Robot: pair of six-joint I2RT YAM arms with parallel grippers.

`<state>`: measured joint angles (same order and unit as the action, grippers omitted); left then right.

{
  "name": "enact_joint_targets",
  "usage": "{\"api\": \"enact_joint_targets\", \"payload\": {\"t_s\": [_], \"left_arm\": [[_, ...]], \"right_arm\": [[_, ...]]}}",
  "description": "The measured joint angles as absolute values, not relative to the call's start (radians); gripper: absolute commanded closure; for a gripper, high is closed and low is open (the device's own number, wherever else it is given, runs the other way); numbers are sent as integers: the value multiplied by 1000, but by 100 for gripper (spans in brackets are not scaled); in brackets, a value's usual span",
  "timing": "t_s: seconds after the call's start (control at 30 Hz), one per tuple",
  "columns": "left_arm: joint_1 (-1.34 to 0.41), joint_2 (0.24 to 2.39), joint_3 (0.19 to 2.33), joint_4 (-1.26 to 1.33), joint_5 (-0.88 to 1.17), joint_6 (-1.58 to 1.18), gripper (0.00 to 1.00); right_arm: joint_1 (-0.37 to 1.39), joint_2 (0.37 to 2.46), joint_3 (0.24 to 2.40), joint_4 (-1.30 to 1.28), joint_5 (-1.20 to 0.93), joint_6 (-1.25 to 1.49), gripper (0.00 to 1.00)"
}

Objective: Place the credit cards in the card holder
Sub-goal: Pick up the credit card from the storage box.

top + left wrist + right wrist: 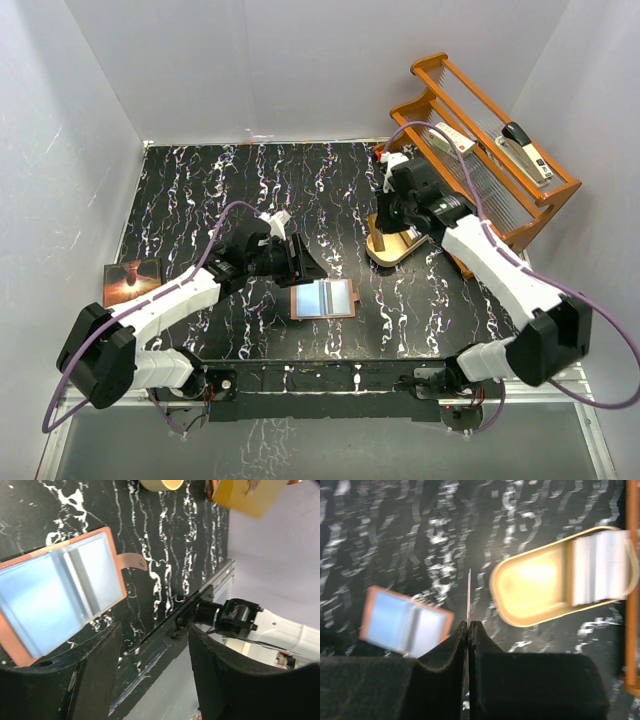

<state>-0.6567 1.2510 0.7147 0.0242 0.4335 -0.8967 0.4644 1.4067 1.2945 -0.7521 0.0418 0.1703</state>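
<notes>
Right claw [469, 624] tight on thin, flat orange-gold card [245, 497]

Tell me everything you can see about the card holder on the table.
The card holder is a small reddish-brown wallet, leather by its look, lying open and flat on the black marbled table, near the front middle. Its two clear inner pockets face up and look pale blue; glare or a card, I cannot tell. A rounded snap tab sticks out from one side. The open left hand is close beside it; no contact shows.
</notes>
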Motion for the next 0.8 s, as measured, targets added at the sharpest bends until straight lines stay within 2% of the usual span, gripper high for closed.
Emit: {"api": "enact_joint_targets", "payload": {"t_s": [0.33,0.6,0.8], "left_arm": [[-657,1211,752,109,464,-994,45],[-657,1169,752,173,472,-1021,48],[-656,1148,752,230,493,-1045,70]], "right_arm": [[465,1155,1021,-477,-491,455,100],[465,1113,865,-193,-741,704,100],[464,1110,841,-101,-785,767,99]]}}
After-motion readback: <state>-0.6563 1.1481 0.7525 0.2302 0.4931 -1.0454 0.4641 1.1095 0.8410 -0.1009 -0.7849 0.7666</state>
